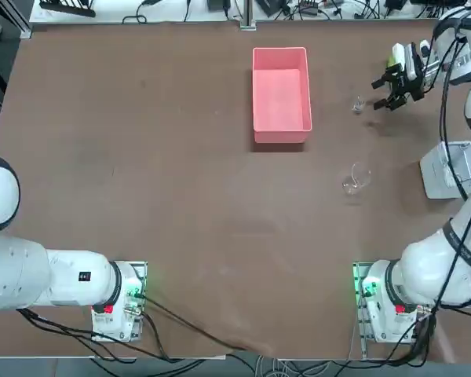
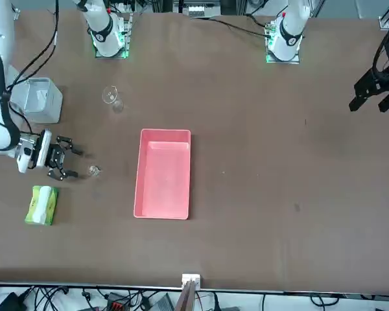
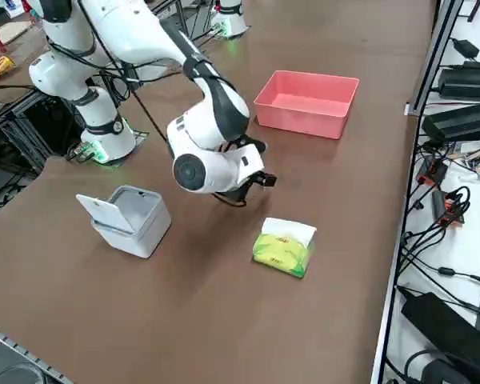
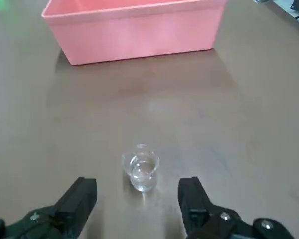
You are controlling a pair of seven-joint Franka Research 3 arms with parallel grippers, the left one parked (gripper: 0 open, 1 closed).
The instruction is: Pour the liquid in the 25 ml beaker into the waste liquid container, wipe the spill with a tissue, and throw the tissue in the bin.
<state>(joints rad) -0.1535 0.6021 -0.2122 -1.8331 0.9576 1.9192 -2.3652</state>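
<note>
Reaching for the small beaker (image 4: 141,168) seems the step in hand: it stands upright just ahead of the right gripper (image 4: 137,196), between the lines of its parted, empty jaws, the pink tray (image 4: 139,37) beyond. Next: advance level, then close gently.

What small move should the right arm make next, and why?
Probably ease the open claw forward until its fingers straddle the small beaker, then close. The beaker stands upright on the table just ahead of the fingertips, roughly in line with the gap between them, and nothing is gripped yet.
</note>
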